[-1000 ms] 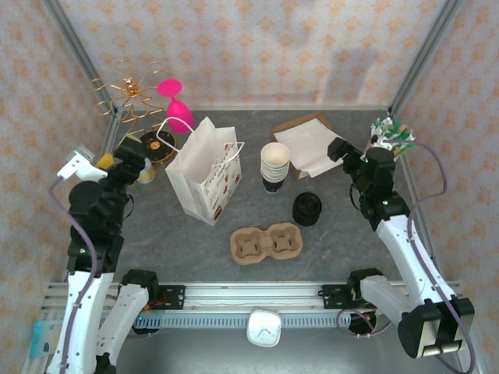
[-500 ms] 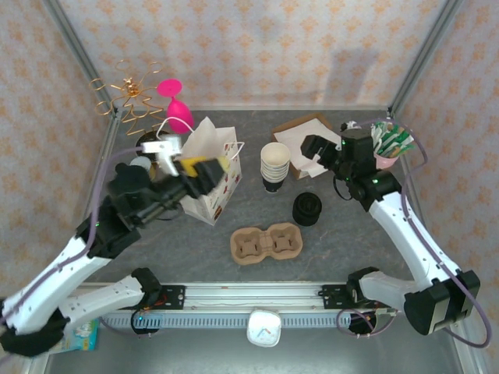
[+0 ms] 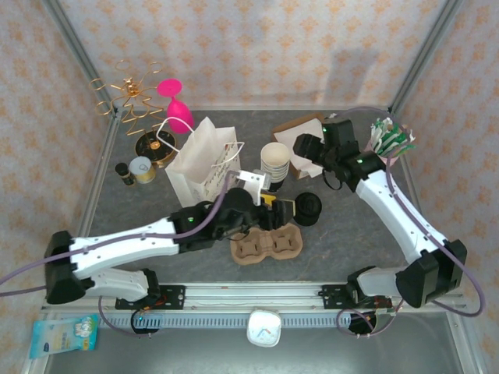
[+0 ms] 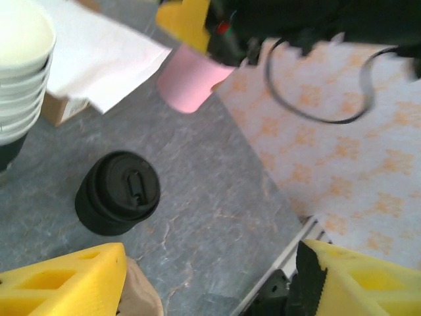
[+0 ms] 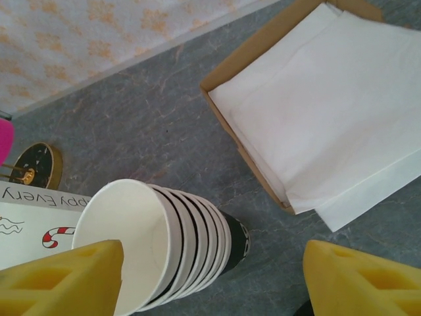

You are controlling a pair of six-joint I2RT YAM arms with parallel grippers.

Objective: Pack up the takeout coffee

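Nothing packed yet: carrier (image 3: 265, 243) has 2 empty slots, cup stack (image 3: 274, 160) lidless, lids (image 3: 306, 209) loose. Jaws spread, empty, on left gripper (image 4: 210, 280) and right gripper (image 5: 214, 276).

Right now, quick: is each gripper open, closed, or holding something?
Left gripper: open, holding nothing.
Right gripper: open, holding nothing, above the cup stack.
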